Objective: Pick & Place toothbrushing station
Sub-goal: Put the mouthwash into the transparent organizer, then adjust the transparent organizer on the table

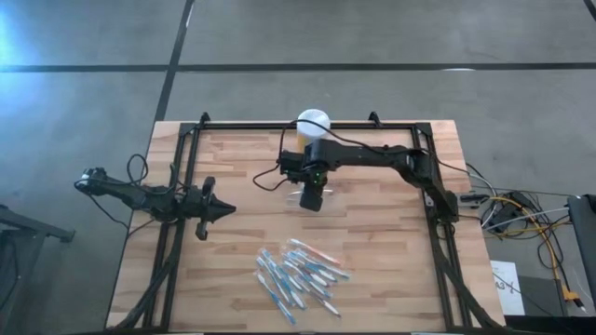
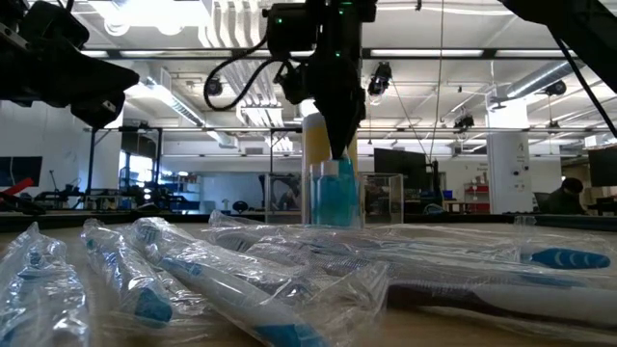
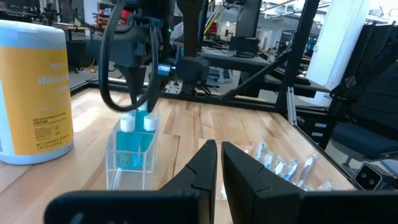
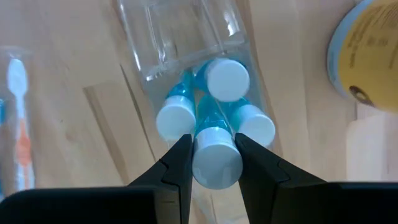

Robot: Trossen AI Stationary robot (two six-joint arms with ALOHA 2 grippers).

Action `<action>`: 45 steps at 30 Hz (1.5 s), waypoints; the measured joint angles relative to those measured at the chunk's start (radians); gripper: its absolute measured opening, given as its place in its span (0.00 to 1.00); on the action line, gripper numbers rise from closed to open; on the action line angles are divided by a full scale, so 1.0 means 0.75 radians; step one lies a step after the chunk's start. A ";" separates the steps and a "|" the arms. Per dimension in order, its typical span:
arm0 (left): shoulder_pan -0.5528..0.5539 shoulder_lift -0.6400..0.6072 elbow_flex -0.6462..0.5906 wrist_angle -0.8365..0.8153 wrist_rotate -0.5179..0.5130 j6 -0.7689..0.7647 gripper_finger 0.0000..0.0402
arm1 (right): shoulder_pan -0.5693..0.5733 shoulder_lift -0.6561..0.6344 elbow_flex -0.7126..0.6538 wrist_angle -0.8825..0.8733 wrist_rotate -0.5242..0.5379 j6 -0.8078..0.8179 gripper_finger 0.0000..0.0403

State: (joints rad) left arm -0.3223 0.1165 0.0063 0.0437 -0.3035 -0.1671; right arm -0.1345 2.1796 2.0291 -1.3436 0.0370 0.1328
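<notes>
From above, the right arm reaches across the back half of the bench [image 1: 372, 242], its fingers [image 1: 310, 197] pointing down over the clear holder [image 1: 300, 198] near the middle, just in front of the yellow jar [image 1: 313, 124] at the back edge; the left arm waits near the left edge, fingers [image 1: 222, 210] clenched on nothing. Level across the bench, wrapped toothbrushes [image 2: 241, 280] lie piled at the front, likely awaiting their turn. The left wrist view shows blue tubes [image 3: 134, 140] standing inside the holder. The right wrist view shows the fingers grasping one white-capped tube [image 4: 217, 163] among three others, apparently to seat it upright in its slot.
</notes>
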 joint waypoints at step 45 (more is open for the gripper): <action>0.000 0.085 -0.001 -0.007 0.112 -0.168 0.07 | 0.102 -0.901 -0.749 0.513 0.368 0.051 0.43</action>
State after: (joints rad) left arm -0.3225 0.1805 0.0059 0.0385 -0.2197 -0.2929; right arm -0.0576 1.5041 1.4670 -0.9587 0.3128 0.1714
